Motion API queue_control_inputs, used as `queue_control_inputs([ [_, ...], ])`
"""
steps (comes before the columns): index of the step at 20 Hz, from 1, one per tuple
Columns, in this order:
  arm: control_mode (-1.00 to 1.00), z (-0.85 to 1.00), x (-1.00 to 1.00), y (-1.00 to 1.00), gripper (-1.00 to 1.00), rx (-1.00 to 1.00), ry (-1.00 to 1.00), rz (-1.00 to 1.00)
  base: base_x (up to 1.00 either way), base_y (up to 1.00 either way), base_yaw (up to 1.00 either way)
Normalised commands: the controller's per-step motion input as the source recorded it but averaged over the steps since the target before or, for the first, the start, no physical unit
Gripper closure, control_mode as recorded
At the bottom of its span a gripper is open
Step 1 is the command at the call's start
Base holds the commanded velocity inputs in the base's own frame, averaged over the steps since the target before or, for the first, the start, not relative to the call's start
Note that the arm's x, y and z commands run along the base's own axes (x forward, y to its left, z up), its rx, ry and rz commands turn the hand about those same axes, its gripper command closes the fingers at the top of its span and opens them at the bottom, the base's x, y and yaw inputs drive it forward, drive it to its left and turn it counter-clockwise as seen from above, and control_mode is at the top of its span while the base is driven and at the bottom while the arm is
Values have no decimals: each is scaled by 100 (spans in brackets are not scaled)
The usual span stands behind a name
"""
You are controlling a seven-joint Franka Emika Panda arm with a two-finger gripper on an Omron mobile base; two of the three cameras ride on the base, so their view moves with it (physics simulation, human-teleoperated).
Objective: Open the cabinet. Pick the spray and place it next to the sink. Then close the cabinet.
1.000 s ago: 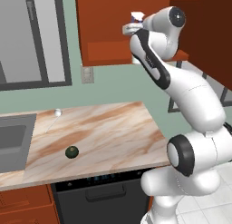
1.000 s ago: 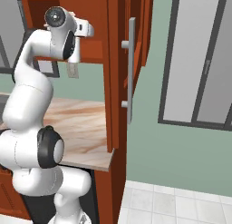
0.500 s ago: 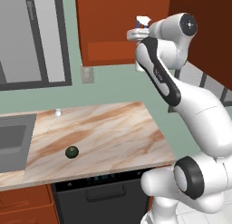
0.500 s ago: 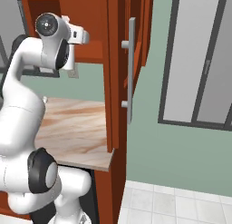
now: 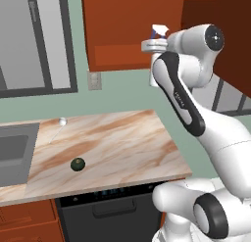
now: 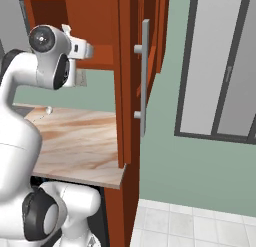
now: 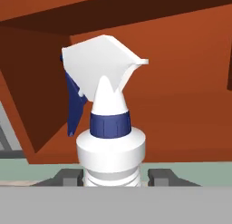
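Observation:
The spray (image 7: 108, 128), a white bottle with a white trigger head and blue collar, stands upright between my fingertips (image 7: 163, 177). My gripper (image 7: 113, 177) is shut on its shoulder. In the left base view the spray (image 5: 158, 31) is held high in the air by the gripper (image 5: 151, 44), just in front of the red-brown cabinet (image 5: 122, 25). The cabinet door (image 6: 127, 91) stands swung open, its grey bar handle (image 6: 145, 76) facing out. The sink (image 5: 12, 150) lies at the far left of the counter, well below and left of the gripper.
A marble counter (image 5: 108, 143) runs under the cabinet, with a small dark green ball (image 5: 77, 163) near its front and a tiny white object (image 5: 62, 121) at the back. A dark appliance (image 5: 112, 214) sits below. The open door stands close on the arm's right.
The gripper has carried the spray a little to the right and slightly down, away from the cabinet front. The arm's upper joints have swung outward. The ball and door have not moved.

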Motion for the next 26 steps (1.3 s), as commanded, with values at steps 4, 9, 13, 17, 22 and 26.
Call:
queue_control_inputs([
  [4, -100, -15, -39, 8, 100, 5, 2, 0, 0, 0, 0],
  [9, -100, -18, -32, 12, 100, 5, 5, 0, 0, 0, 0],
  [13, -100, -22, -23, 15, 100, 4, 7, 1, 0, 0, 0],
  [17, -100, -27, -22, 16, 100, 3, 6, 4, 0, 0, 0],
  [22, -100, -30, -26, 21, 100, 1, 1, 5, 0, 0, 0],
  [26, -100, -31, -27, 24, 100, 0, 0, 8, 0, 0, 0],
])
